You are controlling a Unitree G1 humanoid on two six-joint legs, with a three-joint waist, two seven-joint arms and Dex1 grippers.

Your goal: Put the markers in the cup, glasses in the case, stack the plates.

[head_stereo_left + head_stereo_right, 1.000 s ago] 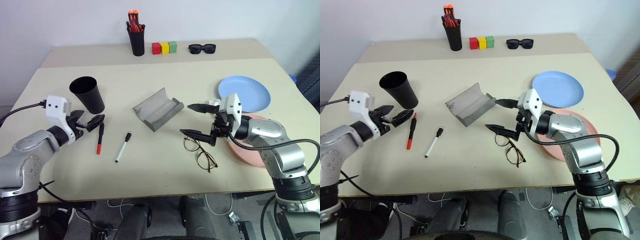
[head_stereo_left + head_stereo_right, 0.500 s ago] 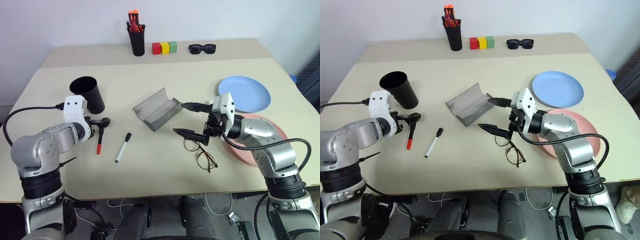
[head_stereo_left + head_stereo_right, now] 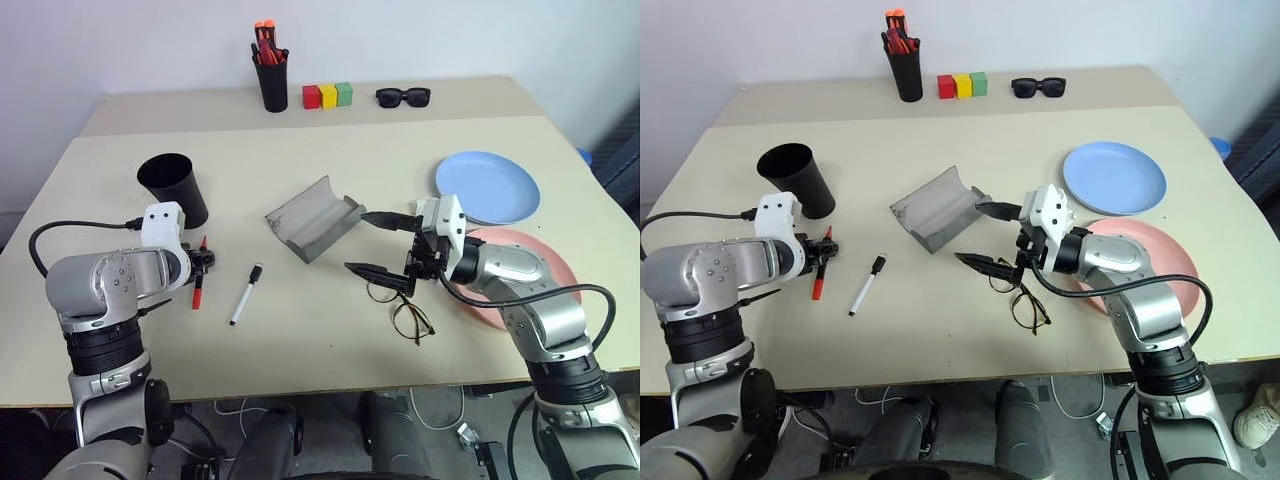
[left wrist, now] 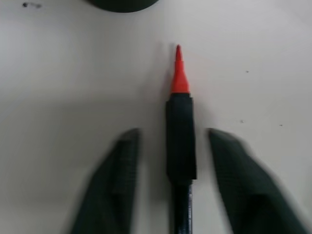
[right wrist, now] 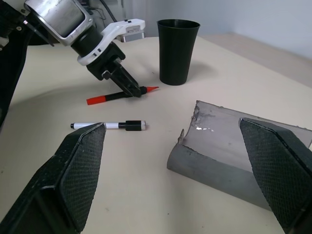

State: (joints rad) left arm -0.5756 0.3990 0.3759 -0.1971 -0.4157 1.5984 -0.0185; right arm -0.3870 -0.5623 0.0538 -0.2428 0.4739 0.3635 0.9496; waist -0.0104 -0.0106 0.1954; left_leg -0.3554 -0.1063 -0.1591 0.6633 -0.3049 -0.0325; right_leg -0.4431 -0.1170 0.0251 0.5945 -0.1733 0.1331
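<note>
Left claw (image 4: 178,161) is down on the surface straddling the red marker (image 3: 198,279) near its pointed end; the fingers (image 4: 114,185) sit either side of the barrel with gaps showing, so not pinching yet, just narrowed around it. The marker lies flat on the surface just in front of the black cup (image 3: 173,188), with the white marker (image 3: 245,293) beside it, further from the cup. Risk: the grip sits close to one end, so on lift the long tail could droop or swing, clip the cup rim and tip the cup, or the marker could roll out if one finger lands first. Right claw (image 3: 382,245) hangs spread wide above the glasses (image 3: 399,305), holding nothing; the grey case (image 3: 314,217) lies open near the cup's right, plates (image 3: 489,187) beyond it. The left wrist view shows the finger gaps around the barrel, which the head views can't resolve; the right wrist view shows the marker's whole length and the cup upright.
</note>
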